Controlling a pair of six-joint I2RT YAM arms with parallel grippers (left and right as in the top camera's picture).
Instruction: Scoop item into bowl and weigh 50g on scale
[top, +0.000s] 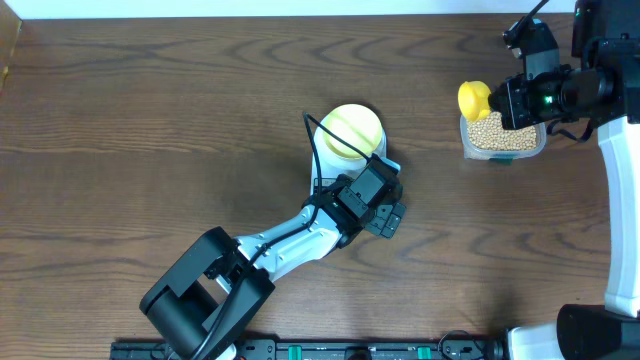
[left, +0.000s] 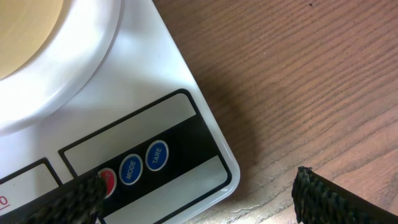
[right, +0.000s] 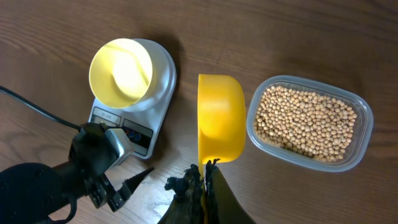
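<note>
**Figure: Loose beans, spoon, bowl and scale at the scooping stage**

The beans fill a clear tub at the right of the tabletop, well apart from the scale. They are small, round and hard, and each is light. They are judged likely to roll, bounce and scatter, so they should not be pinched singly and need to be carried in a vessel.

That vessel is the yellow measuring spoon. It looks like rigid plastic and is best held by its handle, which is where the right end effector is clamped. The spoon hangs just beside the tub's far left corner, and no beans show on it.

The pale-yellow bowl sits on the scale's platform and appears empty. It looks light and smooth, so a nudge could slide it. If it must be moved, the rim is the place to hold.

The left end effector hovers over the scale's front edge with its jaws spread wide and grips nothing. Whether it touches the scale cannot be told.

Count:
- bowl: one
- scale: one
- tub: one
- spoon: one
- arms: two
- buttons: three round ones on the scale's front, the red one partly hidden by a finger
- beans: too many to count
</note>
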